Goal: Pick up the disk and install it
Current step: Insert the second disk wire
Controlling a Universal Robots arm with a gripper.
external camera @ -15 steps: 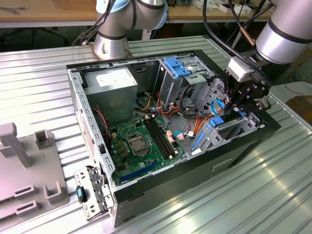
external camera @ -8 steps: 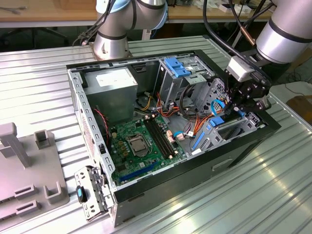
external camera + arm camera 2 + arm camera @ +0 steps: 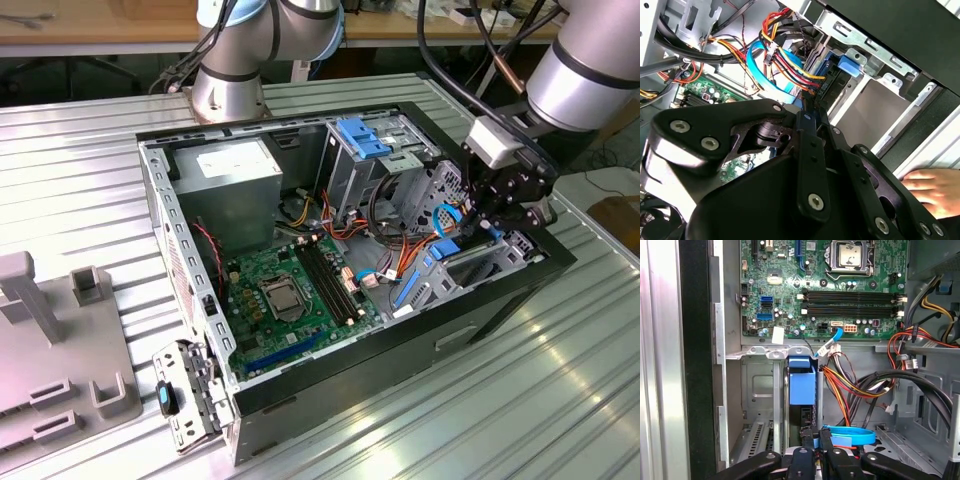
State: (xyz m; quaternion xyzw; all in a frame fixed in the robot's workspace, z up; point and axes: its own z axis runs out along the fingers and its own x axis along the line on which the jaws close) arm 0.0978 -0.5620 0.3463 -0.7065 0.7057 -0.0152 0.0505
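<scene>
One computer case, side panel off, lying on one ribbed metal worktop. One motherboard on the case floor; the first wrist view alone shows its four memory slots and one processor socket. One grey power-supply box in the case corner beyond the motherboard. One tool on one arm, lowered into the drive-bay corner of the case at the exterior view's right; its black fingers stand close together over the disk, but whether they clamp it cannot be told. One disk, blue carrier end showing, standing on edge in the metal bay of the case just beside the motherboard edge; the second wrist view shows its blue tab against the bay rail. One blue flat cable looped beside the disk. One person's hand outside the case wall, in the second wrist view. One grey fixture plate on the worktop, well apart from the case.
</scene>
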